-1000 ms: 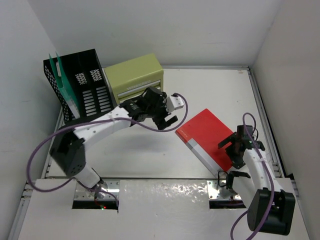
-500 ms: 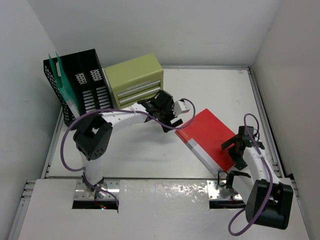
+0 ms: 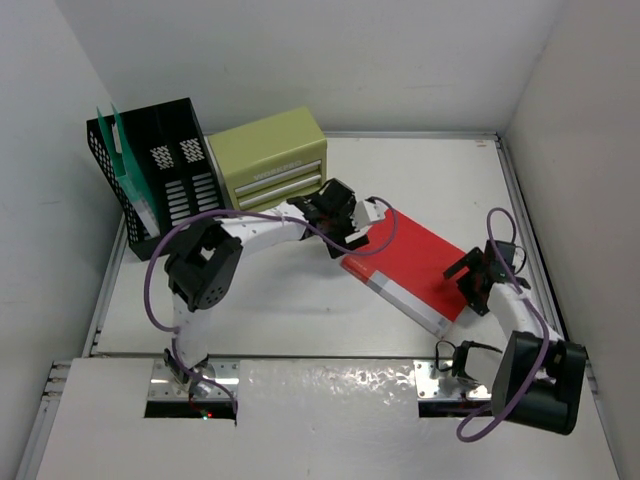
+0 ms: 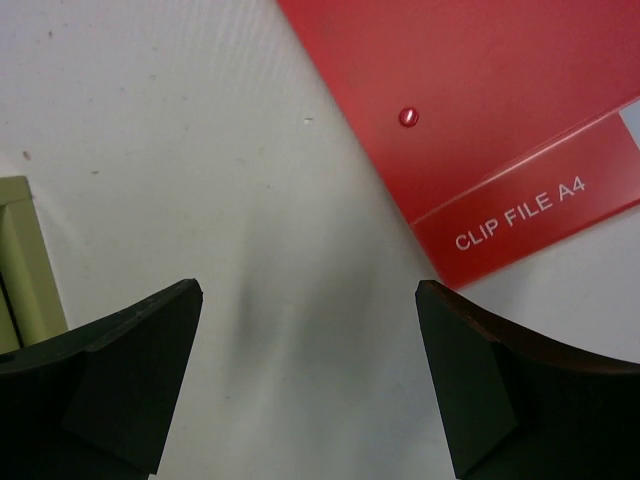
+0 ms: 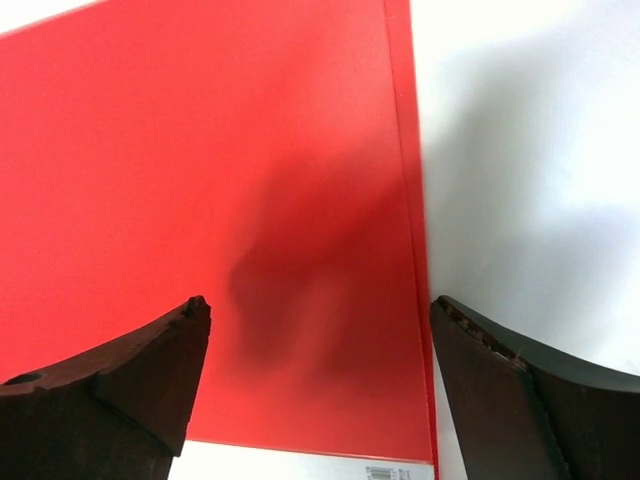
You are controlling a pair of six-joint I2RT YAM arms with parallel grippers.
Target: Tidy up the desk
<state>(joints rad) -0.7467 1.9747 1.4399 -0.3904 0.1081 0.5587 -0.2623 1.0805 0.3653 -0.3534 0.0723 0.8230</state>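
Observation:
A red clip file (image 3: 410, 262) labelled "CLIP FILE A4" lies flat and askew on the white desk (image 3: 300, 310), right of centre. My left gripper (image 3: 350, 236) is open and empty, low over the desk just beside the file's left corner. In the left wrist view the file (image 4: 480, 100) is at the upper right, and bare desk shows between my open left gripper (image 4: 310, 300). My right gripper (image 3: 469, 287) is open over the file's right end. In the right wrist view my open right gripper (image 5: 320, 310) straddles the file's (image 5: 200, 200) edge without gripping it.
An olive-green drawer box (image 3: 268, 158) stands at the back left; its edge shows in the left wrist view (image 4: 25, 260). A black mesh file rack (image 3: 160, 180) holding a green folder (image 3: 120, 145) stands left of it. Metal rails and white walls bound the desk.
My left arm has reached right, down to the file's left corner. My right gripper has moved back. The red file has shifted and turned a little towards the back left.

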